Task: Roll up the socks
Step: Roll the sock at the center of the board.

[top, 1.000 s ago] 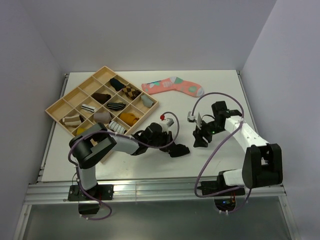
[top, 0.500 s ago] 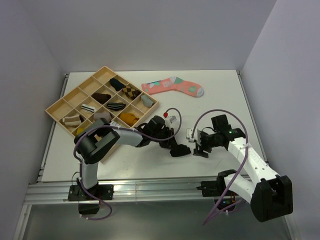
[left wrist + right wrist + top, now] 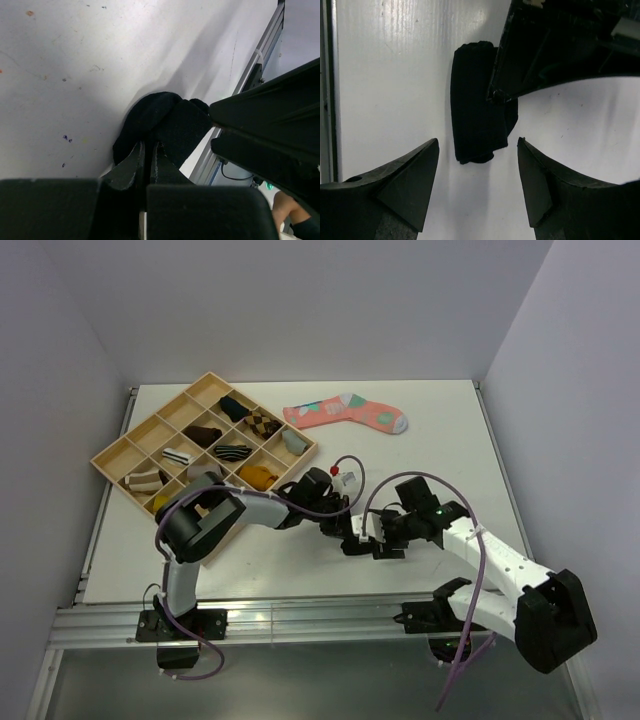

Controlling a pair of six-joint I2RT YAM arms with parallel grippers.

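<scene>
Toward the middle of the table's (image 3: 250,565) near edge, the black sock (image 3: 475,100) sits half rolled with the left gripper (image 3: 148,150) pinched shut on it, while the right gripper (image 3: 478,145), wide open and empty, has it dead ahead, long axis running straight away

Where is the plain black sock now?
In the top view, the black sock lies front-centre on the white table, pinched by the left gripper, with the open right gripper over it.

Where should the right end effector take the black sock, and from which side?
Take the black sock at its free near end, across the narrow width. The left end effector pinches the far part, so bring the open right end effector straight in along the roll's length.
</scene>
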